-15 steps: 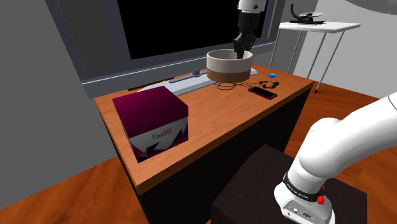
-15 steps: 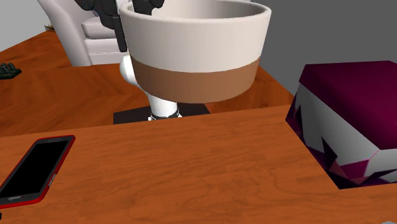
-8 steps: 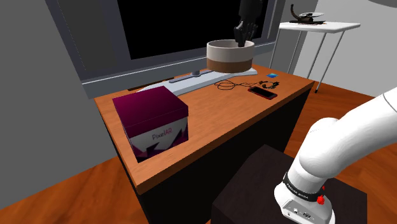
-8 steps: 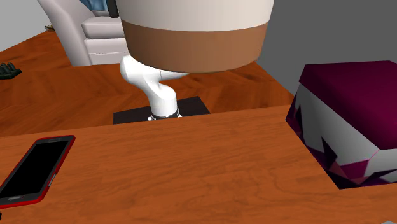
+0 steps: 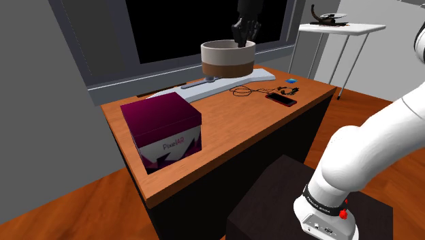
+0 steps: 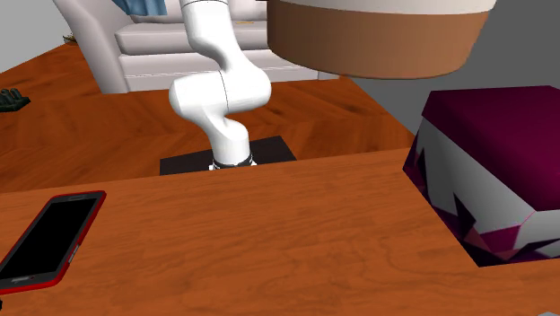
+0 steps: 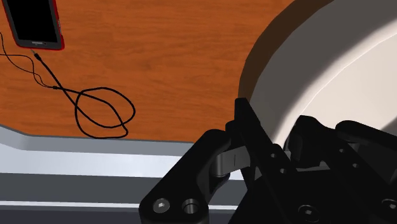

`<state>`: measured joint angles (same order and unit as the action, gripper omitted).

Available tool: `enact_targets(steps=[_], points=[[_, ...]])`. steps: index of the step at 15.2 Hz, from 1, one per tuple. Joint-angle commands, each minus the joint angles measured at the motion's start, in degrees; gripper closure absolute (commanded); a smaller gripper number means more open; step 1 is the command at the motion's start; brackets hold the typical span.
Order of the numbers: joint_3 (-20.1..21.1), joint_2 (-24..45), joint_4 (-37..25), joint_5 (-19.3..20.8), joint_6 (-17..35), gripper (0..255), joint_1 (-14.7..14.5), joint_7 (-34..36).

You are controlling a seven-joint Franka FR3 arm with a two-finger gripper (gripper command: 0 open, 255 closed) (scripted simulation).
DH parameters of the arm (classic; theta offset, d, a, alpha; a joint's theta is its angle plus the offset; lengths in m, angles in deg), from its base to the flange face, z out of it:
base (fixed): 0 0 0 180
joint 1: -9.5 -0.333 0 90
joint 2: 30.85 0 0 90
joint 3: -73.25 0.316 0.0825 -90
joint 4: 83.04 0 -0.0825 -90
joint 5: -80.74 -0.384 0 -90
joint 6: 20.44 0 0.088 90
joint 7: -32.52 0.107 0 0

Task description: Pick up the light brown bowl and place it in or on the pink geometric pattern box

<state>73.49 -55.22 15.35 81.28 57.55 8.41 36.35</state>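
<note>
Desk (image 5: 245,116): brown wood top; it carries the box at its near end on the shoulder view's left, with the small clutter at its far right.
Arm (image 6: 220,90): white, rising from its stand and reaching over the far side of the desk.
Box (image 5: 162,126): magenta lid shut, pink-and-white pattern on the sides. I can't see what is inside. I judge the bowl has to go on the lid.
Bowl (image 5: 228,59): off-white above, brown band below, hanging in the air over the desk's far edge, well apart from the box. What I see of its inside in the wrist view looks empty. I read this as the carry step: lift done, placing not yet.
Gripper (image 5: 244,31): fingers clamped on the bowl's wall, one outside (image 7: 245,137) and the other within.
Next move: I'd bring the bowl across toward the shoulder view's left and nearer, centre it over the lid, lower it level, then release.
Phone (image 5: 281,99): red-edged, flat on the desk.
Cable (image 7: 95,111): black loop just beside the phone.
</note>
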Motion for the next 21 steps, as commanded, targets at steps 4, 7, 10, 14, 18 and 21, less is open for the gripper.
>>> enact_targets(steps=[4, 7, 10, 14, 18, 21], points=[[5.1, 4.7, -4.6, -1.3, 0.1, 255, -1.8, 7.1], [8.1, 8.2, -8.4, -1.5, -0.2, 255, -3.0, 11.3], [11.1, 12.4, -13.0, -1.3, -0.7, 255, -4.2, 15.6], [15.1, 19.1, -20.8, 0.1, -1.9, 255, -6.3, 21.4], [18.6, 27.0, -30.4, 2.8, -4.3, 255, -9.3, 27.0], [18.2, 24.9, -25.2, 2.0, -1.0, 255, -8.9, 26.6]])
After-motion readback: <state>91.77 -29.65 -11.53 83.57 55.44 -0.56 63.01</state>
